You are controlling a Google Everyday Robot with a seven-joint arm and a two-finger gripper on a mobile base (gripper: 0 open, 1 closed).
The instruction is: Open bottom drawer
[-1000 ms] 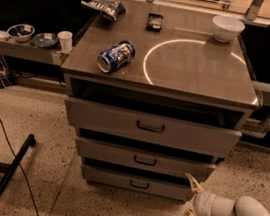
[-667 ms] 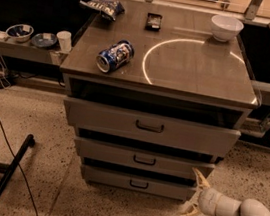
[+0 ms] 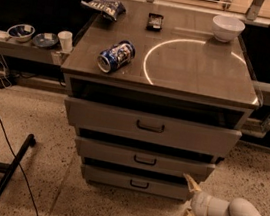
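The bottom drawer [image 3: 114, 179] is the lowest of three flat grey fronts on the grey cabinet, with a small dark bar handle [image 3: 139, 184] at its middle. It stands slightly out from the cabinet, like the two drawers above it. My gripper [image 3: 187, 200] is at the lower right, on a white arm that comes in from the right edge. Its two yellowish fingers [image 3: 192, 183] are spread open and empty. The upper fingertip is close to the drawer's right end; I cannot tell whether it touches. The gripper is well right of the handle.
The middle drawer [image 3: 144, 157] and the top drawer [image 3: 151, 126] sit above. The cabinet top [image 3: 191, 68] bears a blue can [image 3: 115, 56], a white bowl [image 3: 228, 27], a chip bag [image 3: 104, 6] and a dark small object [image 3: 154, 21]. A side shelf [image 3: 17, 47] holds bowls and a cup. A black stand [image 3: 6, 176] and cable lie on the floor at left.
The gripper has moved a little down and left, toward the right end of the bottom drawer. The drawers have not moved.
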